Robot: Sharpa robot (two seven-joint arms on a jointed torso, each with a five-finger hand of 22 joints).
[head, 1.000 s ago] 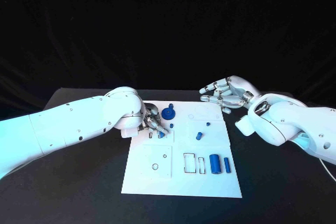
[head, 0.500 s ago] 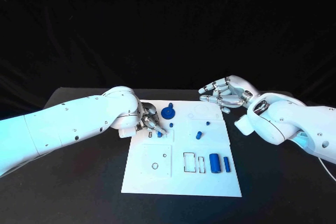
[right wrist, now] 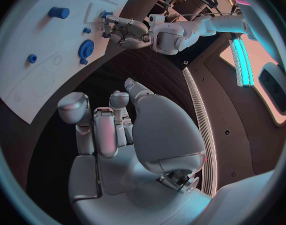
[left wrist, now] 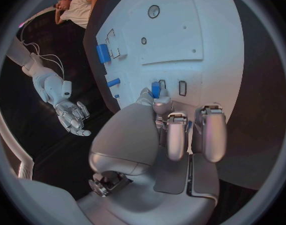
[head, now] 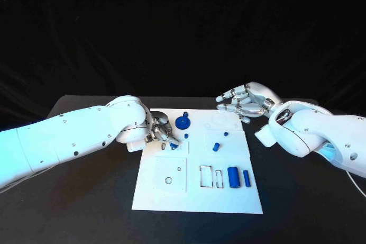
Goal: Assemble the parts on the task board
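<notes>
Left robot hand [head: 162,134] pinches a small blue part [left wrist: 156,89] at the middle left of the white board [head: 172,199], over a slot beside the blue gear [head: 183,122]; over the last second it has shifted slightly left, and insertion appears to be under way. Right robot hand [head: 245,102] still hovers off the board's far right corner above the counter [head: 76,201], fingers loosely curled and empty. Other blue parts [head: 234,177] lie unplaced, so much assembly probably remains.

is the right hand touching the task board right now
Apart. The right wrist view shows the right hand hanging over dark table, a clear gap from the task board edge.
</notes>
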